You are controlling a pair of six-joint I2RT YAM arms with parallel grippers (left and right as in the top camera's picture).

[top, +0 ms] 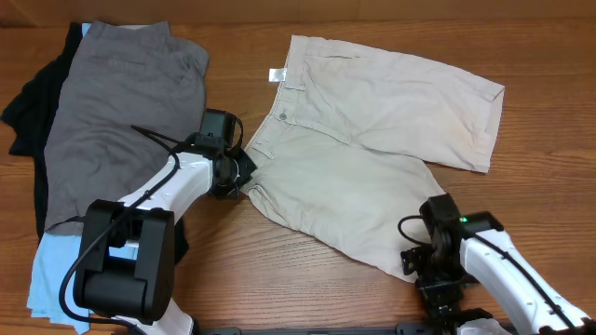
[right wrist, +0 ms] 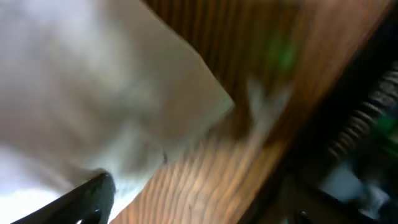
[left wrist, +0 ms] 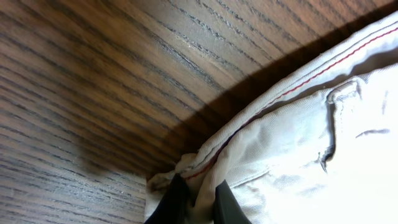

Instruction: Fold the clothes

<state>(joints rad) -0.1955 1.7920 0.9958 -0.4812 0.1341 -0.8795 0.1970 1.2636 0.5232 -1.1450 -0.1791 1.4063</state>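
Note:
The pale beige shorts (top: 372, 158) lie spread on the table, waistband to the left, one leg toward the far right and one toward the front right, with a small white tag (top: 277, 75) by the waistband. My left gripper (top: 240, 177) is shut on the waistband's near corner; the left wrist view shows its black fingers (left wrist: 198, 202) pinching the cream fabric (left wrist: 298, 137) with red stitching. My right gripper (top: 424, 265) is at the front leg's hem corner. In the blurred right wrist view its fingers (right wrist: 199, 208) are wide apart, with the hem (right wrist: 112, 106) beside the left finger.
Larger grey shorts (top: 121, 112) lie at the far left over a black garment (top: 33, 102). A light-blue garment (top: 47, 279) lies at the front left. The wooden table (top: 279, 261) has its front edge near the right arm's base.

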